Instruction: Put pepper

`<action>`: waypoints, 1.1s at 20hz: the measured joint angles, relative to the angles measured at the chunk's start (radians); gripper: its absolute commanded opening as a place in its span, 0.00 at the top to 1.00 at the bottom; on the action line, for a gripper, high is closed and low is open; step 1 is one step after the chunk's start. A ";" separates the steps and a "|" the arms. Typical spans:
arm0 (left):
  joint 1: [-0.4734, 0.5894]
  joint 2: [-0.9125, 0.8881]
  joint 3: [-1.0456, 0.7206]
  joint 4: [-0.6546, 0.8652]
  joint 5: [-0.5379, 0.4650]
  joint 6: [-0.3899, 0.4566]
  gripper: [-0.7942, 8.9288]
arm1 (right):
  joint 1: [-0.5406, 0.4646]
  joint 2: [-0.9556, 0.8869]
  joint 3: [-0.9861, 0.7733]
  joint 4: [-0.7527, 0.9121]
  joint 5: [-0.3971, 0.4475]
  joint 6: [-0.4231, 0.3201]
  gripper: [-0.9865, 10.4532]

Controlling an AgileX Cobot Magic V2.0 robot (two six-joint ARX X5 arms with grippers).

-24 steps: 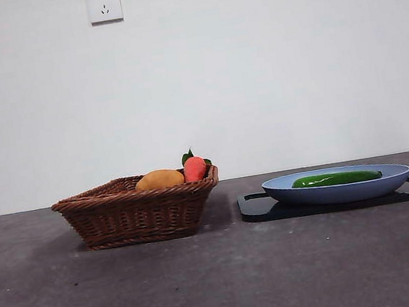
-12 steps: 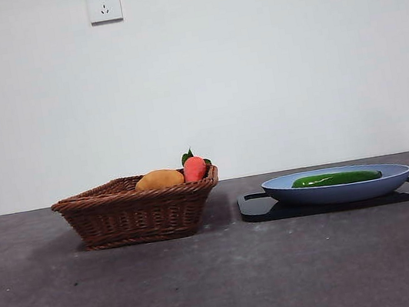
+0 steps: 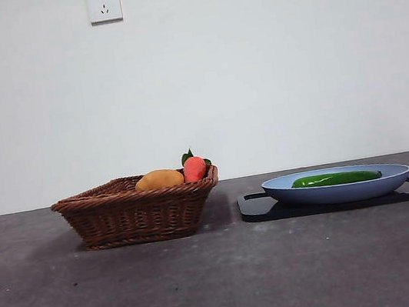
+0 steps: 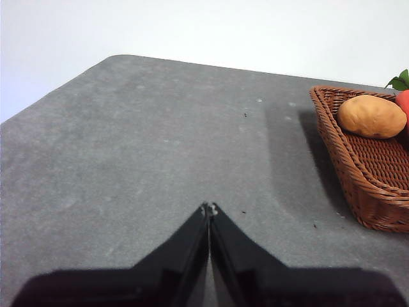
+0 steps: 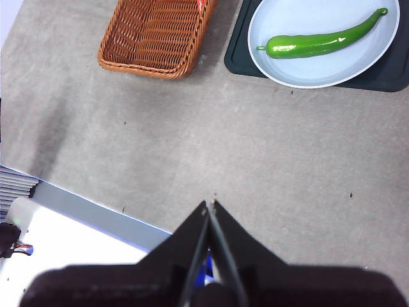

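The long glossy green pepper (image 3: 336, 178) lies on the blue plate (image 3: 395, 178), which rests on a black tray (image 3: 256, 208) at the right. In the right wrist view the pepper (image 5: 319, 42) lies across the plate (image 5: 300, 70), far from my right gripper (image 5: 209, 203), which is shut and empty above the bare table. My left gripper (image 4: 209, 206) is shut and empty over the table's left part, apart from the wicker basket (image 4: 367, 185). Neither gripper shows in the front view.
The brown wicker basket (image 3: 132, 212) stands left of the tray and holds a yellow-orange oval fruit (image 3: 159, 179) and a small red-orange fruit with green leaves (image 3: 194, 167). The table's near edge and a white surface (image 5: 57, 236) show in the right wrist view.
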 measured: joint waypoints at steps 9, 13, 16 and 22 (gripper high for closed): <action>0.000 0.000 0.000 0.000 0.000 0.000 0.91 | -0.014 -0.056 -0.003 0.087 0.026 -0.024 0.90; 0.000 0.000 0.000 0.000 0.000 0.000 0.91 | -0.021 -0.265 -0.137 0.446 0.039 -0.028 0.90; 0.000 0.000 0.000 0.000 0.000 0.000 0.91 | -0.022 -0.413 -0.365 0.703 0.080 -0.031 0.90; 0.000 0.000 0.000 0.000 0.000 0.000 0.91 | -0.029 -0.617 -0.801 1.102 0.158 -0.015 0.90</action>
